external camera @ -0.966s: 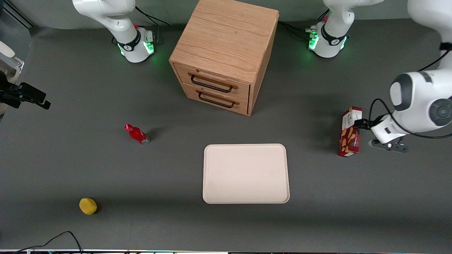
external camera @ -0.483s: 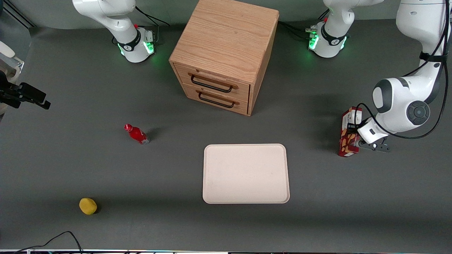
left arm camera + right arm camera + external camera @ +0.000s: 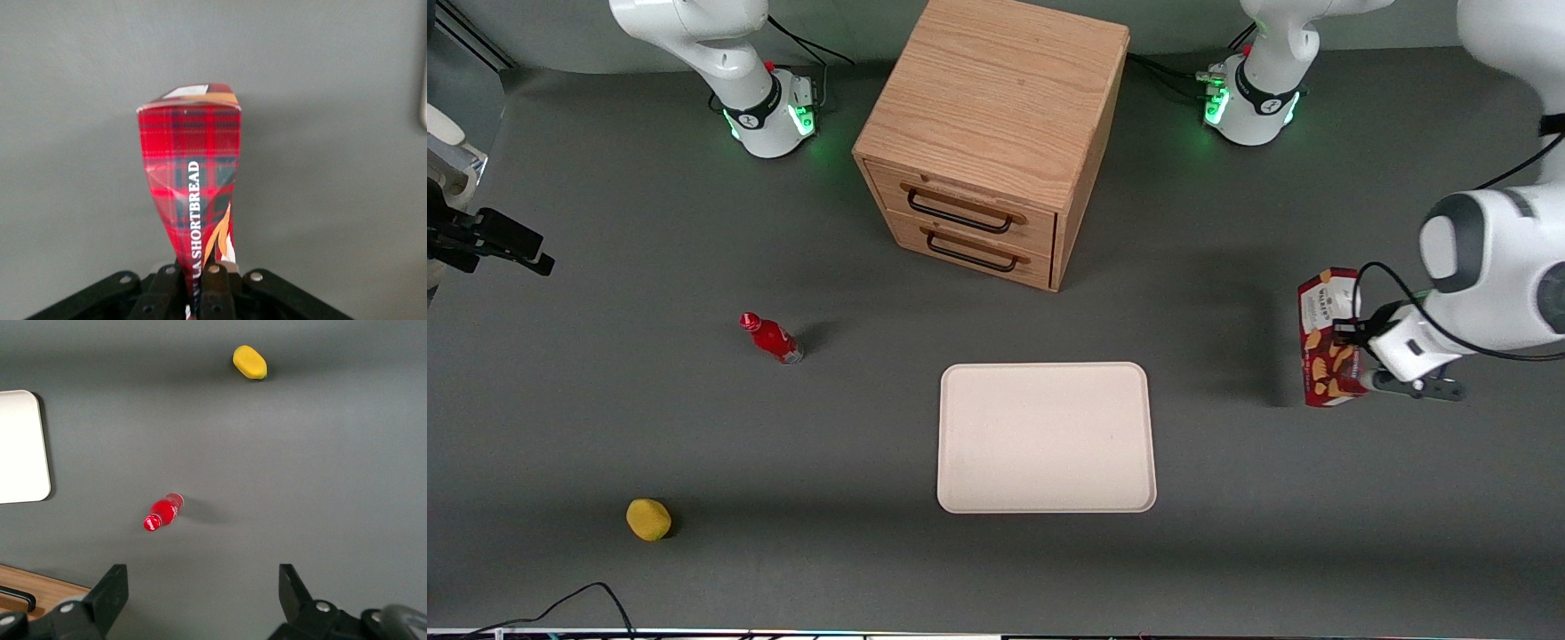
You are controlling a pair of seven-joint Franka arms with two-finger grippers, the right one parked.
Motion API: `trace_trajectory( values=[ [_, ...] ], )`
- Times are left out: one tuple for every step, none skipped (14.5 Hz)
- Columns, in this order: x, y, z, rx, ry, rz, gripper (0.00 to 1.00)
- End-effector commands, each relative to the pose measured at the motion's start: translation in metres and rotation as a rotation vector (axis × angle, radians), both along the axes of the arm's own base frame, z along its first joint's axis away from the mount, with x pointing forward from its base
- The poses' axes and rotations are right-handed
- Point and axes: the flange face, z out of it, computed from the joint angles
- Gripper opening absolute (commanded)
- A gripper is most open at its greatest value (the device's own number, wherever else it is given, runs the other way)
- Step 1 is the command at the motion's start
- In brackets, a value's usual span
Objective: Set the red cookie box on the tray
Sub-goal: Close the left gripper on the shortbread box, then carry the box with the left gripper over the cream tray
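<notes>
The red cookie box (image 3: 1328, 338) is held above the table toward the working arm's end, a little tilted, with its white label end farther from the front camera. My left gripper (image 3: 1356, 348) is shut on it from the side. In the left wrist view the gripper (image 3: 195, 275) pinches the plaid box (image 3: 190, 167), and the carton is squeezed in between the fingers. The cream tray (image 3: 1047, 437) lies flat and bare near the table's middle, well apart from the box. It also shows in the right wrist view (image 3: 20, 447).
A wooden drawer cabinet (image 3: 996, 133) stands farther from the front camera than the tray. A small red bottle (image 3: 772, 338) and a yellow object (image 3: 648, 519) lie toward the parked arm's end. Both also show in the right wrist view, the bottle (image 3: 162, 512) and the yellow object (image 3: 249, 362).
My gripper closed on the box where it stood, then raised it off the table. The box now sits higher, tilted, and slightly farther toward the working arm's end.
</notes>
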Motion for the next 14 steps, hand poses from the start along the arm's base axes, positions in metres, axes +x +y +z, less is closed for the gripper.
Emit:
trace_trajectory(
  values=[
    [0.025, -0.039, 0.106, -0.003, -0.019, 0.073, 0.00],
    [0.028, -0.060, 0.125, -0.011, -0.037, 0.074, 0.00],
    [0.028, -0.084, 0.135, -0.023, -0.051, 0.070, 0.00],
    [0.030, -0.104, 0.131, -0.033, -0.048, 0.078, 0.00],
    [0.032, -0.139, 0.122, -0.054, -0.031, 0.090, 0.00],
    [0.037, -0.175, 0.110, -0.072, -0.036, 0.114, 0.00],
    [0.044, -0.194, 0.096, -0.076, -0.058, 0.150, 0.00],
    [0.051, -0.212, 0.074, -0.066, -0.082, 0.155, 0.00],
    [0.056, -0.230, 0.047, -0.058, -0.093, 0.158, 0.00],
    [0.060, -0.245, 0.015, -0.041, -0.099, 0.173, 0.00],
    [0.065, -0.256, -0.011, -0.020, -0.124, 0.181, 0.00],
    [0.067, -0.268, -0.035, -0.003, -0.141, 0.193, 0.00],
    [0.067, -0.275, -0.058, 0.021, -0.156, 0.200, 0.00],
    [0.066, -0.281, -0.079, 0.034, -0.176, 0.198, 0.00]
  ],
)
